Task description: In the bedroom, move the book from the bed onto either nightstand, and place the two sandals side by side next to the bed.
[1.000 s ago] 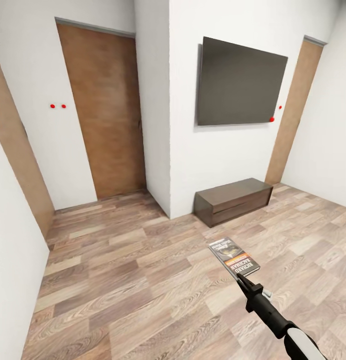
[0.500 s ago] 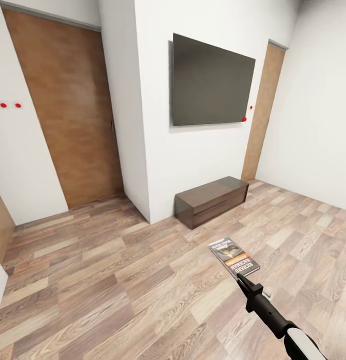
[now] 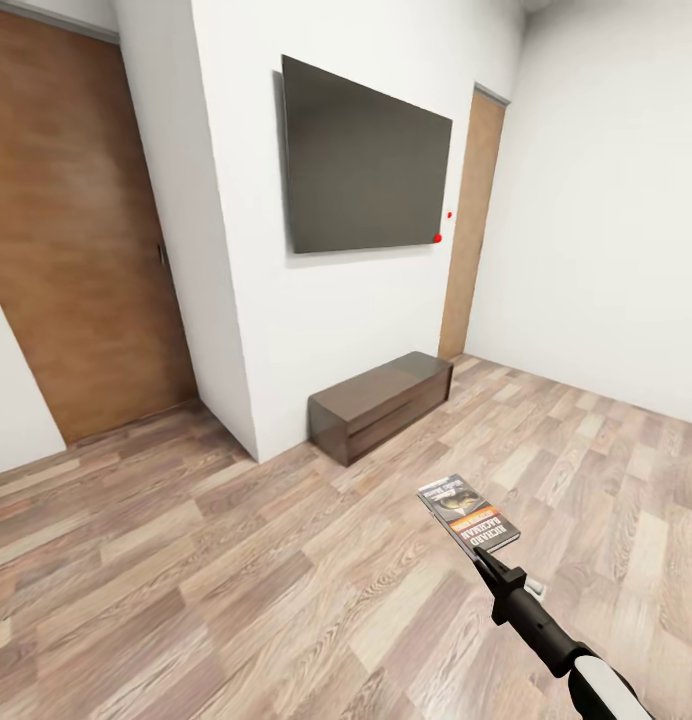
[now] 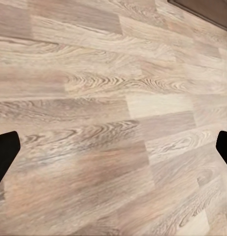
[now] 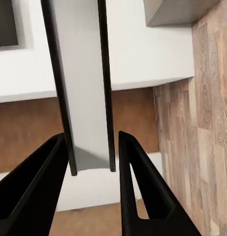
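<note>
One book (image 3: 468, 512), lettered "RICHARD BACHMAN".

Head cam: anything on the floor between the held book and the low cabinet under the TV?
Nothing: bare wood-plank floor separates the book from the low cabinet in the head view.

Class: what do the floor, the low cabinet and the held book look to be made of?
Floor: pale matt wood planks, grain and seams showing.
Low cabinet: dark brown wood, smooth, faintly glossy top.
Book: thin printed paperback, likely paper or card, held in the right gripper.
</note>
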